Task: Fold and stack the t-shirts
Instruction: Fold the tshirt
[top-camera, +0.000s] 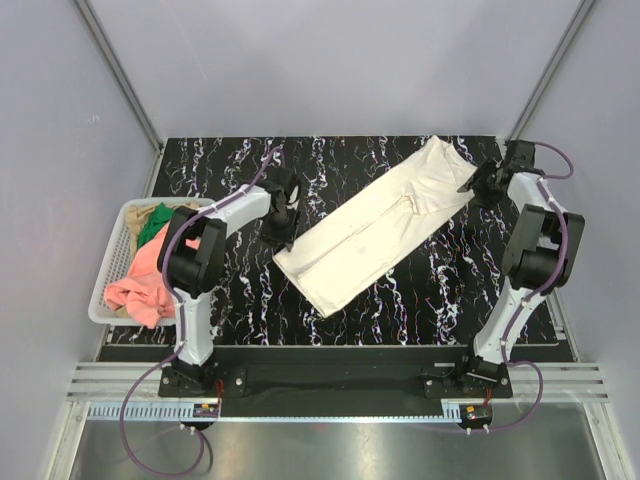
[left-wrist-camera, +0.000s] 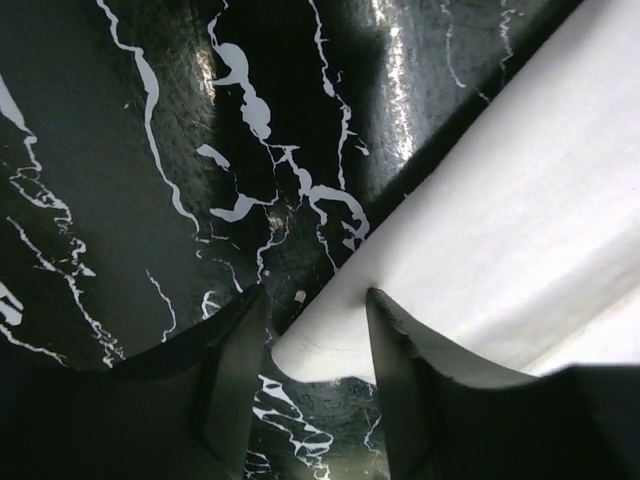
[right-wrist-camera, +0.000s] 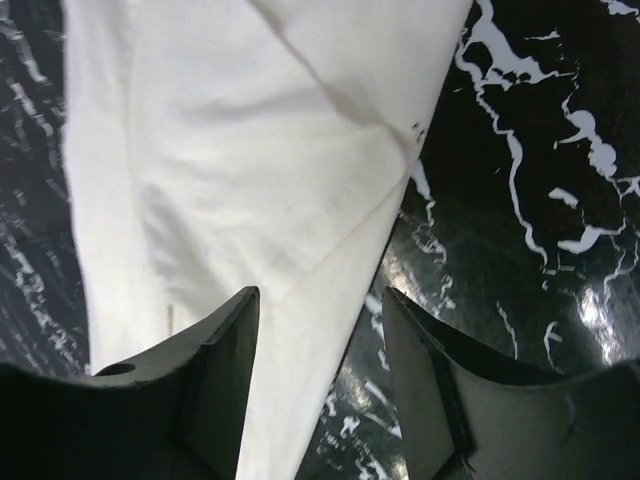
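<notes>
Cream-white t-shirt: soft matte cloth w/ faint creases, folded to a long narrow strip. It lies flat on glossy black, white-veined table, long axis diag., near-left to far-right. Left gripper half open, straddling near-left corner. Right gripper spread wide over far-right end. Pink t-shirt, green t-shirt, tan t-shirt crumpled in white mesh basket at left.

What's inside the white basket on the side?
A crumpled pink shirt fills the near part of the basket, with a green shirt and a bit of tan cloth behind it. The left arm covers one side, and anything under the pile is hidden.
</notes>
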